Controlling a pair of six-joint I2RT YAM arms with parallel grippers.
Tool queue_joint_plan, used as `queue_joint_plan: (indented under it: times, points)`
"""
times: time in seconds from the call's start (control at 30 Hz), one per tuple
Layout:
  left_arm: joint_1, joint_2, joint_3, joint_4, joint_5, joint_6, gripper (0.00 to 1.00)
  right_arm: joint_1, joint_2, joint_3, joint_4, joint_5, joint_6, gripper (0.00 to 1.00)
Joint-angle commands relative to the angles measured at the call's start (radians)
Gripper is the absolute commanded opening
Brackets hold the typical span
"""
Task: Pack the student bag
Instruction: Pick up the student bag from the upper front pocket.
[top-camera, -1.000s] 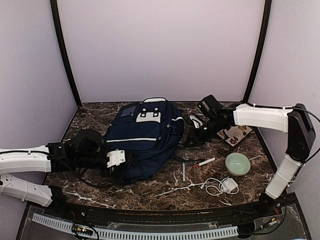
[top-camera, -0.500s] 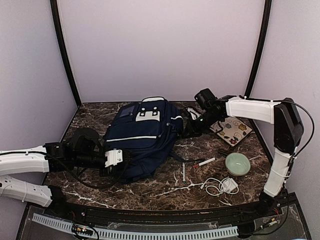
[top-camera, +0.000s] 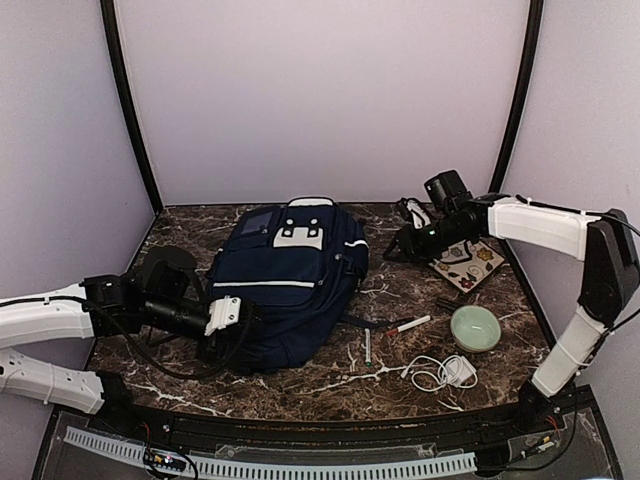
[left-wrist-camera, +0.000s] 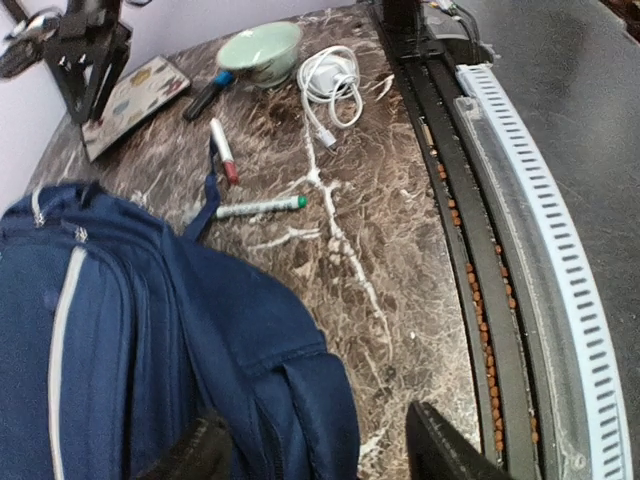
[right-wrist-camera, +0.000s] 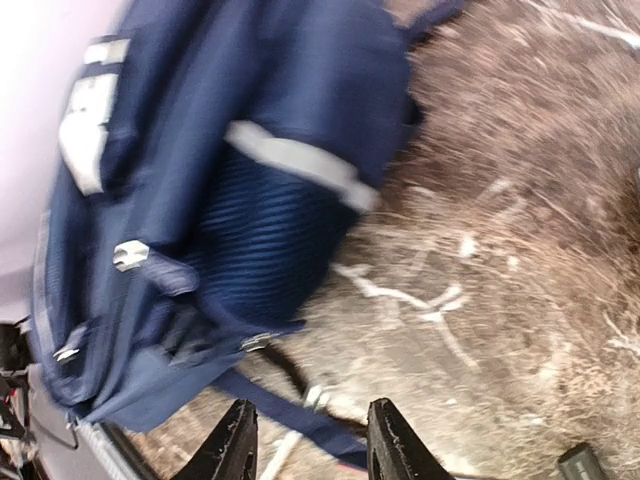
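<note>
The big navy-blue cloth backpack with white stripes (top-camera: 290, 275) lies flat on the dark marble table (top-camera: 300, 385). The left claw (left-wrist-camera: 315, 430) is spread wide at its corner. The right claw (right-wrist-camera: 312, 410) is spread too, holding nothing.

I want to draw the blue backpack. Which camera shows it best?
The top camera: the whole student bag lies flat there. The left wrist view catches only one end; the right wrist view is blurry and cropped.

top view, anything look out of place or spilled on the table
Nothing spilled or damaged. The navy-blue fabric backpack lies flat, a dark strap trailing off toward the markers. Loose beside it: a red-capped marker, a green-capped marker, a tangled white charger cable, a pale green bowl and a patterned notebook.
</note>
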Motion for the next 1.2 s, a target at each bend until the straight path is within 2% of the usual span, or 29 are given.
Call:
queue_joint_plan:
  times: [0.0,0.03,0.13,0.27,0.43,0.57,0.73,0.77,0.9,1.17]
  points:
    - [-0.003,-0.029,0.114,0.020,0.181,-0.153,0.72,0.057,-0.053,-0.008,0.085,-0.082,-0.023,0.38]
    - [-0.002,-0.019,0.139,0.040,0.144,-0.189,0.74,0.080,-0.047,0.009,0.096,-0.088,-0.038,0.38]
    - [0.001,0.063,0.225,0.096,-0.096,-0.313,0.78,0.143,0.035,0.097,0.101,-0.114,-0.100,0.41]
    - [0.053,0.268,0.429,0.007,-0.277,-0.388,0.67,0.155,0.155,0.214,0.062,-0.168,-0.190,0.44]
    - [0.182,0.499,0.622,-0.058,-0.191,-0.540,0.65,0.133,0.252,0.299,-0.004,-0.171,-0.253,0.47]
    - [0.208,0.617,0.734,-0.033,-0.232,-0.548,0.72,0.113,0.287,0.302,-0.015,-0.205,-0.272,0.48]
    - [0.234,0.754,0.843,-0.046,-0.259,-0.564,0.72,0.110,0.336,0.308,-0.004,-0.281,-0.265,0.47]
    - [0.237,0.766,0.850,-0.045,-0.255,-0.561,0.72,0.110,0.342,0.307,0.000,-0.287,-0.262,0.45]
    - [0.240,0.786,0.847,-0.035,-0.243,-0.545,0.72,0.111,0.355,0.312,0.015,-0.344,-0.257,0.26]
    - [0.250,0.818,0.839,-0.039,-0.245,-0.511,0.72,0.121,0.342,0.323,0.033,-0.372,-0.245,0.02]
